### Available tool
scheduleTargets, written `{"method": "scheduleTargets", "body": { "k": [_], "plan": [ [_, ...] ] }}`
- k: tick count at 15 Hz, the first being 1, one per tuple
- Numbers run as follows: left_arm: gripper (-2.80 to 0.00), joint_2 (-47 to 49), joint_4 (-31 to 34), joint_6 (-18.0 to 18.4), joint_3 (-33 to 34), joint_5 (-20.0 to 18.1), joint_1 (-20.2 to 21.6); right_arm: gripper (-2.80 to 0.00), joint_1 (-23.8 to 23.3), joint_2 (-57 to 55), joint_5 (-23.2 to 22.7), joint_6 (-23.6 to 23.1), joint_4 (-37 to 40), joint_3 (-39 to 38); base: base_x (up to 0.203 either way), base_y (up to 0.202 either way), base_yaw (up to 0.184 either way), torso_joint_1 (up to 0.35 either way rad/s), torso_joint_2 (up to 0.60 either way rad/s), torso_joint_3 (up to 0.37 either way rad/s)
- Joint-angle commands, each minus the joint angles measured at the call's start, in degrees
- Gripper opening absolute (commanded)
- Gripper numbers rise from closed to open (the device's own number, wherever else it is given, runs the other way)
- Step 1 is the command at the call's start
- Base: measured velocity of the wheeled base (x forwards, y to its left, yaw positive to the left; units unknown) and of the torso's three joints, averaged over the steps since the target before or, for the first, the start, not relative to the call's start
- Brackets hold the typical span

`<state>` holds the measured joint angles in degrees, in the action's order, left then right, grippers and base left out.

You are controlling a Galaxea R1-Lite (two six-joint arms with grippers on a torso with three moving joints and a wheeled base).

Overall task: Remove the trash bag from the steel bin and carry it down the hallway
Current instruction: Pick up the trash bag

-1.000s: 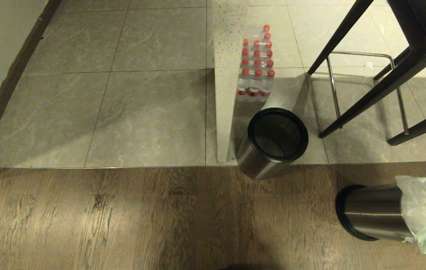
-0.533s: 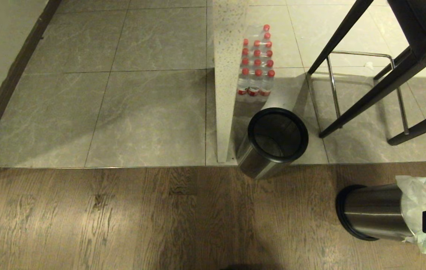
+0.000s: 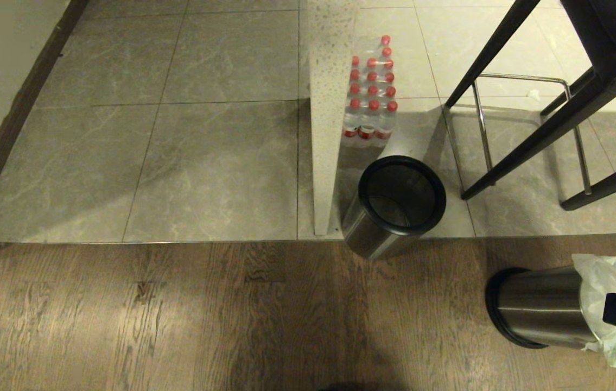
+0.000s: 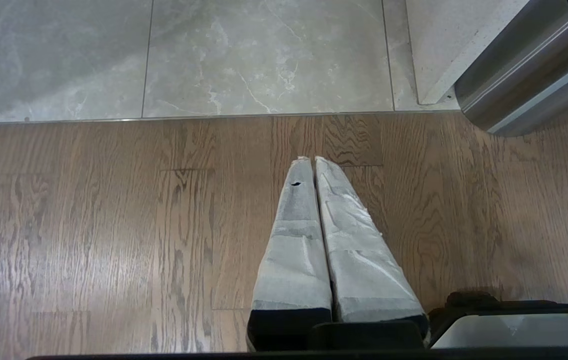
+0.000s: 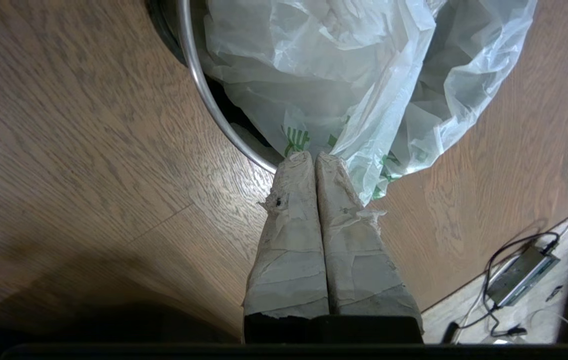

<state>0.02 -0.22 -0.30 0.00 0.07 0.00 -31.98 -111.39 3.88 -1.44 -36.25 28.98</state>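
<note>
The steel bin (image 3: pixel 538 307) stands upright on the wooden floor at the lower right, mouth up. The crinkled white trash bag (image 3: pixel 603 288) with green print spills out of its mouth. My right gripper (image 3: pixel 614 312) reaches in from the right edge in front of the bag. Seen from the right wrist, the right gripper (image 5: pixel 314 156) is shut, its tips against the trash bag (image 5: pixel 324 65) just outside the bin's rim (image 5: pixel 208 100); no plastic shows between the fingers. My left gripper (image 4: pixel 313 159) hangs shut over bare wood. The hallway's grey tiles (image 3: pixel 204 152) lie ahead.
A second steel bin (image 3: pixel 394 209) stands upright and unlined by a white partition (image 3: pixel 326 108). A pack of red-capped water bottles (image 3: pixel 370 92) sits behind it. Dark stool legs (image 3: pixel 530 136) stand at the right. A cable and power adapter (image 5: pixel 519 270) lie near the bag.
My right gripper has shifted a little to the left, further across the bag toward the bin's mouth. The bin, the bag and the left arm have stayed put.
</note>
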Motion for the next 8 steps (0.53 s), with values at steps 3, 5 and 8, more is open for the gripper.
{"method": "scheduleTargets", "body": {
  "k": [3, 5, 8],
  "plan": [
    [-2.8, 0.06, -0.04, -0.05, 0.09, 0.04, 0.0, -2.8, -0.03, 0.03, 0.45, -0.23, -0.66, -0.08, 0.0, 0.0, 0.0, 0.0, 0.0, 0.0],
    [-2.8, 0.06, -0.04, -0.05, 0.0, 0.09, 0.09, -0.57, -0.23, 0.59, 0.48, -0.14, -0.79, -0.54, 0.0, 0.0, 0.0, 0.0, 0.0, 0.0],
    [-2.8, 0.06, -0.04, -0.05, 0.0, 0.01, 0.0, 0.0, -0.28, 0.2, 0.52, -0.44, -0.73, -0.86, 0.0, 0.0, 0.0, 0.0, 0.0, 0.0]
  ]
}}
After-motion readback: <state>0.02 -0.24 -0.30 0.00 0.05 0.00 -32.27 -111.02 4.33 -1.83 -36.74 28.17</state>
